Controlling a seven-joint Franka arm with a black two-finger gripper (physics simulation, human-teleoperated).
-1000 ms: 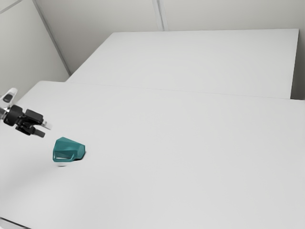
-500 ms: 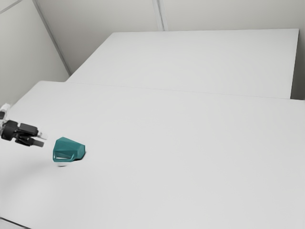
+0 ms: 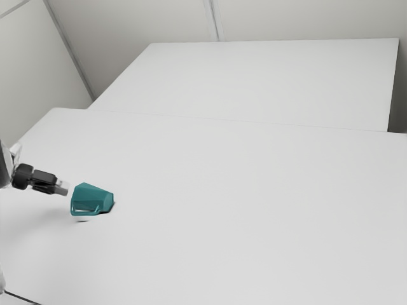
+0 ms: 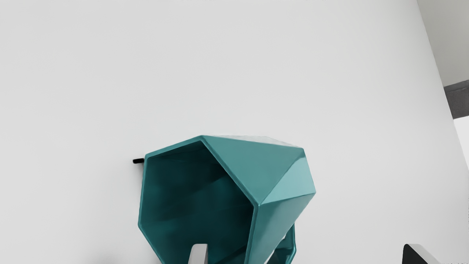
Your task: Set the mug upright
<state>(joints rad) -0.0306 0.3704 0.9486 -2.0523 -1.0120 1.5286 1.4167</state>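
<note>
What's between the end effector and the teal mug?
Nothing stands there: the exterior view shows a narrow, bare stretch of white tabletop between the end effector and the mug.

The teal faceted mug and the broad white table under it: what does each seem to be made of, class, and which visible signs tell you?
The teal faceted mug looks like glazed ceramic or hard plastic, softly glossy: pale sheens lie on its crisp facets. Which material, the look leaves open.
The broad white table seems matt laminate or painted board: even colour, no visible grain.
</note>
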